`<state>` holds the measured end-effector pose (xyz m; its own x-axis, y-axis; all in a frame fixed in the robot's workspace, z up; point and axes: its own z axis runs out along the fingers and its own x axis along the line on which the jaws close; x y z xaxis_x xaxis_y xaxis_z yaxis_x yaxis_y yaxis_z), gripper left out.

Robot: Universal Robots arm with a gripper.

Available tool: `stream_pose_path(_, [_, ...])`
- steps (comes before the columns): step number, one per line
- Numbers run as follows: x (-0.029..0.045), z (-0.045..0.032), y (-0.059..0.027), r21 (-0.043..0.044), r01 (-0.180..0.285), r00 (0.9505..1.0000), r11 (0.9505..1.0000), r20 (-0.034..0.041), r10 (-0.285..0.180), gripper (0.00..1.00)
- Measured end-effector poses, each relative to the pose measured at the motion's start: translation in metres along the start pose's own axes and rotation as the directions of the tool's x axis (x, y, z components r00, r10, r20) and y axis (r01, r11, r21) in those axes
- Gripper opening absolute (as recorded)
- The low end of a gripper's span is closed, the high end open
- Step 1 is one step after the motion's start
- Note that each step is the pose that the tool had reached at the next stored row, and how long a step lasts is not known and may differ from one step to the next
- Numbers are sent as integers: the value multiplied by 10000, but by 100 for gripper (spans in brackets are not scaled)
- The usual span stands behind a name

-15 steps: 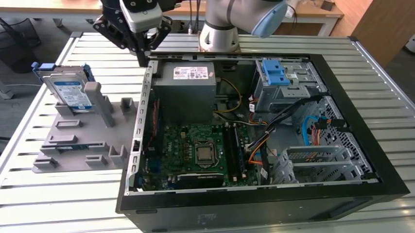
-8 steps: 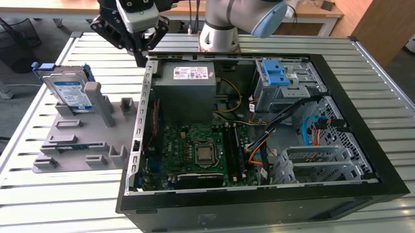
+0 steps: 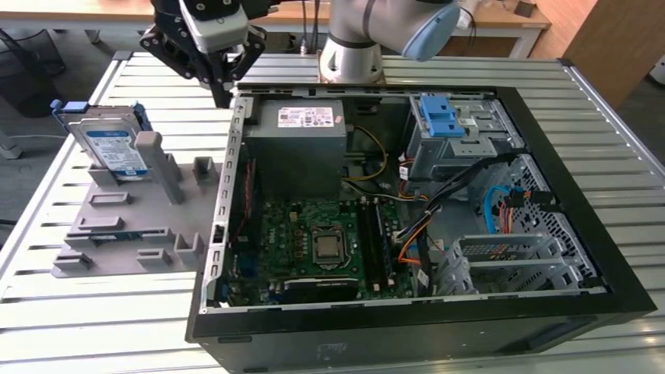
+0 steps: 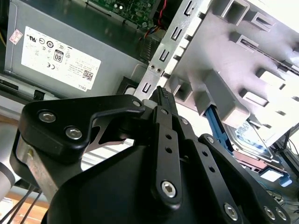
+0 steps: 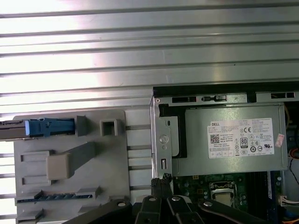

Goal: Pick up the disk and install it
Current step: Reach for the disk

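The disk (image 3: 112, 146) is a silver drive with a blue-and-white label in a blue bracket. It stands on edge in a slot of the grey holder (image 3: 117, 234), at the exterior view's left. The first wrist view shows the disk (image 5: 49, 127) edge-on, and the second wrist view shows the disk (image 4: 246, 141) behind the holder's posts. My gripper (image 3: 220, 95) hangs shut and holds nothing. It is over the rear left corner of the open computer case (image 3: 582, 195), to the right of the disk and apart from it. Both wrist views show the gripper (image 4: 161, 91) (image 5: 161, 179) with its fingertips pressed together.
Inside the case lie a grey power-supply box (image 3: 301, 131), a motherboard (image 3: 322, 241), loose cables (image 3: 488, 202) and a metal drive cage with a light-blue latch (image 3: 443, 117). The case and the holder rest on a slatted metal table (image 3: 83, 327). The arm's base (image 3: 351, 58) stands behind the case.
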<state>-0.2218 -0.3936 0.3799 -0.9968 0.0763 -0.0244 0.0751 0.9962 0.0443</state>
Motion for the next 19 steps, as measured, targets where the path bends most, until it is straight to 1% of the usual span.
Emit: stream_pose_path(19, [128,6,-5,0,0,10000,10000,0,0,11])
